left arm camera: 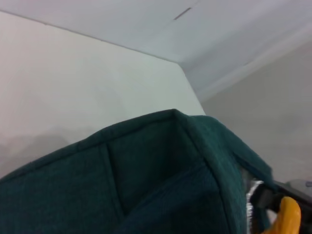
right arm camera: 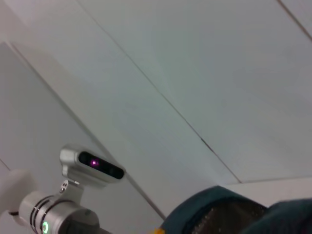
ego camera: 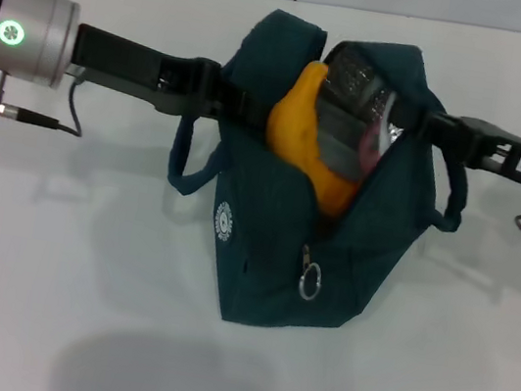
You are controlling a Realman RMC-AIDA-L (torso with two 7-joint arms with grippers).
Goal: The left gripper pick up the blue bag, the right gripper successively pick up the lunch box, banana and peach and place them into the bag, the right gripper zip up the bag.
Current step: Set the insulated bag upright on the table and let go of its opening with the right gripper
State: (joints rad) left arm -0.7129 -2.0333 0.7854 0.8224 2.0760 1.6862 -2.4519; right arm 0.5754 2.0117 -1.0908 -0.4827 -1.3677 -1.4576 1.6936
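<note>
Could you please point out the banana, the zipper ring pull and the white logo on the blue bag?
banana (ego camera: 303,128): head view, its yellow middle.
zipper ring pull (ego camera: 310,282): head view, the ring.
white logo (ego camera: 224,220): head view, its centre.

Small round white logo on the blue bag (ego camera: 319,235); lettering seems unreadable.

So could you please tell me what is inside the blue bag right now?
Inside the blue bag, the banana sticks up beside the lunch box. Anything deeper is hidden by the fabric; no peach is visible.
</note>
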